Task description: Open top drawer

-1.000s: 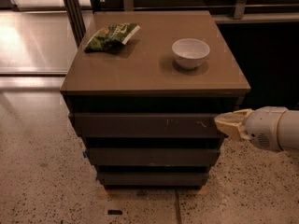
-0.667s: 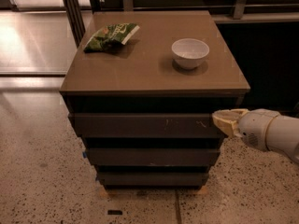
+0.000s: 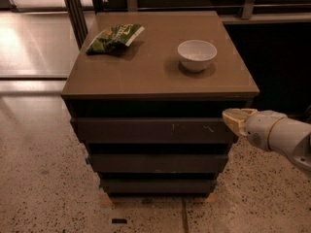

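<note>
The top drawer (image 3: 150, 130) is the widest dark grey-brown flat front, just under the cabinet's top, with small white scratch marks right of centre. Its front juts slightly forward of the cabinet's top edge; no interior shows. My gripper (image 3: 234, 119), with pale yellowish fingertips on a white arm, comes in from the right and sits at the drawer front's upper right corner, level with its top edge. Two narrower drawer fronts (image 3: 158, 163) lie below it.
On the brown cabinet top (image 3: 155, 76) stand a white bowl (image 3: 197, 55) at the right and a green snack bag (image 3: 115, 37) at the back left. Speckled floor surrounds the cabinet; metal posts and a dark railing stand behind it.
My gripper has moved a little to the left, closer to the top drawer's right end. The drawer and the things on top have not moved.
</note>
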